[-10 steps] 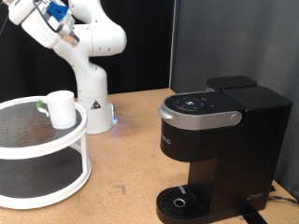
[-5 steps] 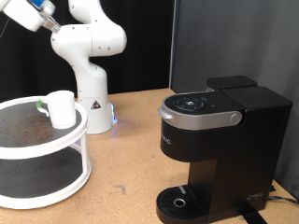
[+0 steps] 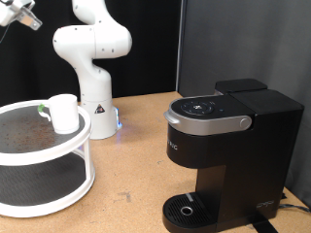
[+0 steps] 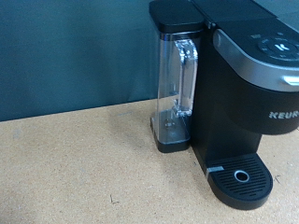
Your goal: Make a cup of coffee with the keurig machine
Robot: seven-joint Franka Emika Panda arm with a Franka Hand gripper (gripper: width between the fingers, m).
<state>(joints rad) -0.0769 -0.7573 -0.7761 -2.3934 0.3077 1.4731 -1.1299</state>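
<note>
in the exterior view, nearest the camera at about 5 o'clock, the keurig [image 3: 228, 155] stands on the tan table [image 3: 131, 165]. its round drip tray [image 3: 186, 208] sits at the base, bare. the grey lid handle [image 3: 209, 121] arches around the button panel [image 3: 201, 107], and the lid looks closed.

at 9 o'clock sits a white two-tier stand [image 3: 44, 155] with dark round shelves. the cup [image 3: 64, 113] stands upright on the upper shelf near its far rim, well apart from the keurig. on the cup, towards the exterior view's left, a white handle with a green patch sticks out.

farther back, towards 11 o'clock, the arm's white base [image 3: 95, 116] rests on the table beside the stand, a blue light glowing at its foot. the arm [image 3: 89, 34] rises and bends off to the exterior view's top left, where the gripper [image 3: 19, 14] is cut by the corner of the frame — whether its jaws are open or closed cannot be told, and nothing is seen between them. it hangs high above the stand, touching nothing.

the wrist view shows no fingers. it looks across the table [image 4: 84, 168] at the keurig [image 4: 238, 93] from the side — clear water tank [image 4: 177, 89], drip tray [image 4: 240, 180], button panel [image 4: 274, 42] — against a dark backdrop [image 4: 75, 51].
</note>
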